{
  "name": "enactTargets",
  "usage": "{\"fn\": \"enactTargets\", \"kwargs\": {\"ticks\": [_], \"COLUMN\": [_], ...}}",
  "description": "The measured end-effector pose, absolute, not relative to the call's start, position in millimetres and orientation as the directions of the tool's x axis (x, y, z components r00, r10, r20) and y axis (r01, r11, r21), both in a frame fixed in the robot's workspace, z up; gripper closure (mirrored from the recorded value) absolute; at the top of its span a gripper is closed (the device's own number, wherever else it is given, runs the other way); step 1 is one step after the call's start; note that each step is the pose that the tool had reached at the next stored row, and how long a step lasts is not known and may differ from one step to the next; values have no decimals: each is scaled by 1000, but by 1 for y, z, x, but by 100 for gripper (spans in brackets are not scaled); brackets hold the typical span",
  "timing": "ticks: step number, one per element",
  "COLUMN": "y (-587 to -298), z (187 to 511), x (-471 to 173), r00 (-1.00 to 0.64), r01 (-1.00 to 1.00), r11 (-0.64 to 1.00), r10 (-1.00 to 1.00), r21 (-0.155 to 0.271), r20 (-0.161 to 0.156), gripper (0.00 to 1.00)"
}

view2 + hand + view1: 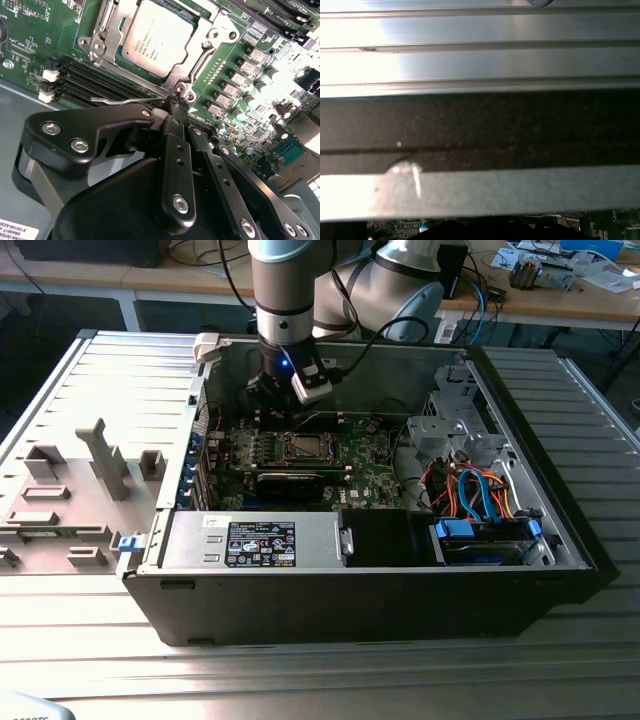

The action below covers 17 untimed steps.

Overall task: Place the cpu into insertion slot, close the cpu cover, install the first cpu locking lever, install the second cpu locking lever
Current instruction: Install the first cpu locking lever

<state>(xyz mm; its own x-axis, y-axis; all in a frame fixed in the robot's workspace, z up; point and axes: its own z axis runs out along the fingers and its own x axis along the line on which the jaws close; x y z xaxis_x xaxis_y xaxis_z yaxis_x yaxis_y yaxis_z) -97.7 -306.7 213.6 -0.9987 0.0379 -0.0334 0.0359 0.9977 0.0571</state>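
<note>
The robot arm reaches down into an open computer case [560,570] that lies on a ribbed metal table [80,640]. Its gripper [174,102] hangs low over the green circuit board [35,30], just beside one corner of the insertion slot [303,446]. In the second wrist view the two black fingers [176,150] are pressed together, and their tips pinch the end of a thin silver locking lever [125,100]. The lever stands raised, slanting over the row of black memory slots [95,80].

The cpu [157,36] sits in the slot, silvery and flat. The cpu cover [112,22] lies down around it, like a metal frame, with a second thin lever [200,55] running along one side.

Other things crowd close. A long black card [290,481] lies just in front of the slot in the exterior view. A labelled power box [255,540] fills the near side of the case. Orange and blue cables [470,490] curl on the exterior view's right, near a metal drive cage [450,425]. Grey plastic holders [100,460] stand on the table at the exterior view's left. In the first wrist view, the case's dark wall [480,130] crosses in front.
</note>
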Motion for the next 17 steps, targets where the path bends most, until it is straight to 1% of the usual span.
{"fn": "enactTargets", "kwargs": {"ticks": [17], "y": [-307], "z": [209], "x": [-97], "r00": [-999], "r01": [36], "r11": [998], "r10": [38], "r21": [57], "r20": [-33], "gripper": [89]}}
